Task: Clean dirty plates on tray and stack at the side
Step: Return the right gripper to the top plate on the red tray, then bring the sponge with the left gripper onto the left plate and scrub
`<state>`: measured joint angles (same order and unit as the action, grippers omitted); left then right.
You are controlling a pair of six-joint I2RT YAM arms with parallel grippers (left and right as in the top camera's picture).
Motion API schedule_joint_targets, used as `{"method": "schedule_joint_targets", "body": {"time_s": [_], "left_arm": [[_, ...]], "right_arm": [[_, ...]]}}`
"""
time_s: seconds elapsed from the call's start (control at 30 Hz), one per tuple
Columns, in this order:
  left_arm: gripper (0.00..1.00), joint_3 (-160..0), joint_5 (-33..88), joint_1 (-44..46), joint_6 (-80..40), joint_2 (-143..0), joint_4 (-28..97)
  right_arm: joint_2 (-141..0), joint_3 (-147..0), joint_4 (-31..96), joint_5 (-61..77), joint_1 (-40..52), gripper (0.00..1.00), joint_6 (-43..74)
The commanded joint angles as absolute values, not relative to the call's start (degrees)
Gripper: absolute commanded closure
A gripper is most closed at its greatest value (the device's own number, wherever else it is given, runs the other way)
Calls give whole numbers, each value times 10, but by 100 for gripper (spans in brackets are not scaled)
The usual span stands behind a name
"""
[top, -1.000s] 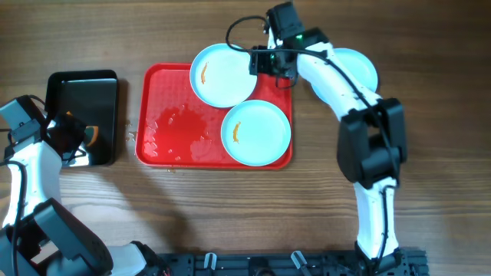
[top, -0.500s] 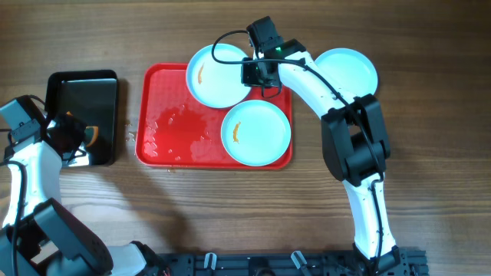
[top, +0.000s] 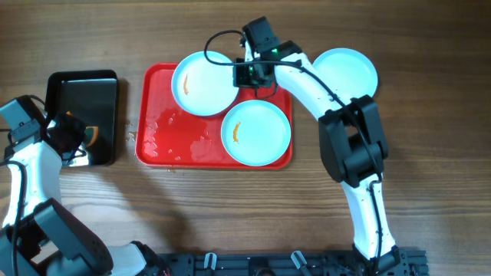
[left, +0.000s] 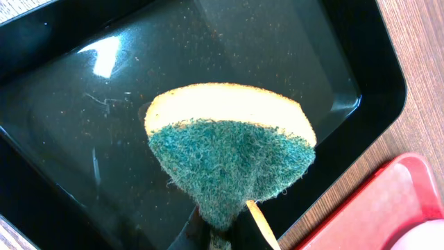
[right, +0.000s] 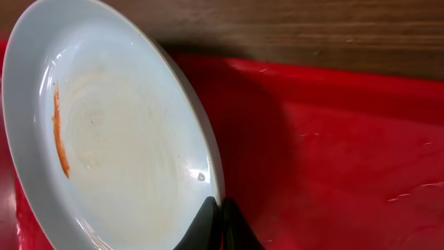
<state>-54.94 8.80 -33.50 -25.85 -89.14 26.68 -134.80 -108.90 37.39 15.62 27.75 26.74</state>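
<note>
A pale plate [top: 201,83] with an orange smear sits at the back of the red tray [top: 165,142], overhanging its far rim. My right gripper [top: 238,77] is shut on that plate's right rim. In the right wrist view the plate [right: 111,132] is tilted, and the gripper [right: 220,222] pinches its edge over the tray [right: 347,139]. A second smeared plate [top: 257,132] lies flat at the tray's front right. A third plate [top: 347,70] rests on the table to the right. My left gripper [top: 83,140] is shut on a yellow and green sponge [left: 232,149], above the black tray [left: 83,83].
The black tray [top: 80,100] lies left of the red tray, with a narrow strip of wood between them. The red tray's left half is wet and shiny. The right arm reaches over the tray's back right corner.
My right gripper moved left and shut on the rear plate's rim. That plate has slid left and tilted. The left arm and sponge have not moved.
</note>
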Motion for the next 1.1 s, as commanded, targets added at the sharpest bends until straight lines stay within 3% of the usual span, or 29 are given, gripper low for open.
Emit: {"method": "schedule_joint_targets", "body": {"time_s": [0.0,0.5,0.9,1.07], "left_arm": [[96,-554,96,-336,-262,-879,265],[96,-554,306,-308,-197,-879,242],[96,-554,301,-168,-197,-879,255],[96,-554,212,-118,-197,-879,273]], "right_arm": [[-1362,-1098,369,181,314,96,257],[-1362,-1098,436,84,437,96,313],[-1361,-1098,476,19,416,96,305],[-1361,-1098,481,19,406,96,285]]}}
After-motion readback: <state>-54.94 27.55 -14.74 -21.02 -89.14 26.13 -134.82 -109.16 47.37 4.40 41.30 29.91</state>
